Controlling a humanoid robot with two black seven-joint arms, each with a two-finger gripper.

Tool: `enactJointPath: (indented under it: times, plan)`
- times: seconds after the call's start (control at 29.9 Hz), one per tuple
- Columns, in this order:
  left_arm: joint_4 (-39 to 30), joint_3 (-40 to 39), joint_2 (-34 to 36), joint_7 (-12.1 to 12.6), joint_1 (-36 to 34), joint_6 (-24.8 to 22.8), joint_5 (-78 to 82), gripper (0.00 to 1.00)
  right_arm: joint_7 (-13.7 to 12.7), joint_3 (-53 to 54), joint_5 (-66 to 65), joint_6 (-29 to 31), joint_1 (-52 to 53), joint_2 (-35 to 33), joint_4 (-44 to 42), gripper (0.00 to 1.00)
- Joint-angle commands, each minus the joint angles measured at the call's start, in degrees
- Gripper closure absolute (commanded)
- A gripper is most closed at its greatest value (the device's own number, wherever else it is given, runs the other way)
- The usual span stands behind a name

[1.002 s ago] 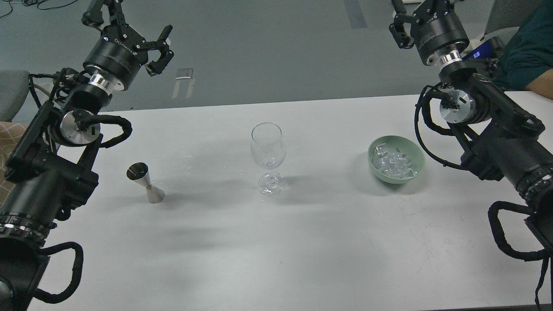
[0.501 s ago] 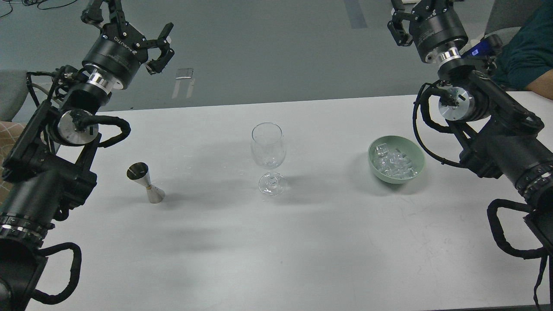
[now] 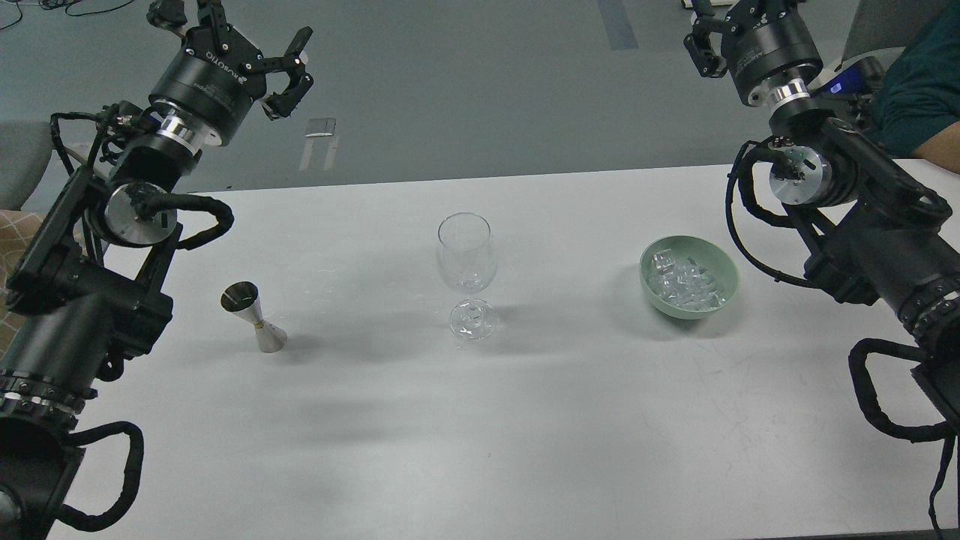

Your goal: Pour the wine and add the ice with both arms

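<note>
- Both arms have shifted a little since the earlier frames: the left gripper [image 3: 232,34] has risen slightly and swung toward the right, and the right gripper [image 3: 731,19] has edged right; nothing on the table has changed place.
- Any wine cannot be made out; if there is some, it would sit in the steel jigger [image 3: 253,318], which stands near the table's left side, upright on its base cone, long axis vertical though it appears leaning in this view, open mouth turned up and toward the left.
- Ice [image 3: 684,283] lies heaped in the green bowl [image 3: 726,289] on the right, cubes jumbled with no common direction.
- Between jigger and bowl, well apart from both, stands the wine glass [image 3: 466,274], stem vertical, mouth up, apparently empty.
- Left gripper hangs high beyond the table's far edge, fingers spread wide, holding nothing.
- Right gripper is cut by the top edge of the view; its fingers cannot be told apart, so its state cannot be told.
- Judging from this, the task is at its start: no pour made, no cube moved.
- Next would likely be the left arm coming down to the jigger's narrow waist, closing there, then carrying it level to the glass rim before tilting.
- White table [image 3: 480,450] carries all three items.
</note>
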Motion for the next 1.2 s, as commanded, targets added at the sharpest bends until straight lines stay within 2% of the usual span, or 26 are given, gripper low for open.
enactJointPath:
  times: [0.0,0.33,0.5,0.7,0.84,1.0,1.07,1.1,1.17]
  plan:
    - [-0.1,0.1,0.1,0.0,0.2,-0.1,0.0,0.01,0.0,0.0,0.0,-0.1,0.0,-0.2,0.0,0.00]
    - [-0.8,-0.1,0.9,0.3,0.2,-0.4,-0.2,0.01,0.0,0.0,0.0,-0.1,0.0,-0.2,0.4,0.00]
    - [-4.1,-1.2,3.8,3.3,0.9,0.3,-1.2,0.01,0.0,0.1,0.0,-0.1,-0.1,-0.2,0.5,0.00]
    - [-10.9,-2.0,7.4,4.3,5.1,6.0,-4.4,0.01,0.1,0.1,0.0,-0.1,-0.1,0.0,0.5,0.00]
    - [-13.7,-5.4,7.8,4.2,7.9,12.2,-4.4,0.02,0.1,0.1,0.0,-0.1,0.0,0.1,0.5,0.00]
    - [-19.5,-7.7,12.6,4.7,13.0,13.0,-4.8,0.02,0.2,0.1,0.0,-0.2,0.0,0.0,0.5,0.00]
    - [-22.1,-9.0,14.9,6.3,16.0,13.5,-6.8,0.02,0.2,0.1,0.0,-0.2,-0.1,-0.1,0.6,0.00]
    - [-23.8,-10.9,15.9,8.5,18.4,13.7,-9.7,0.02,0.2,0.1,0.0,-0.2,-0.1,-0.1,0.6,0.00]
    - [-25.2,-13.6,16.6,11.2,21.2,13.8,-13.5,0.03,0.2,0.1,0.0,-0.2,-0.1,0.0,0.6,0.00]
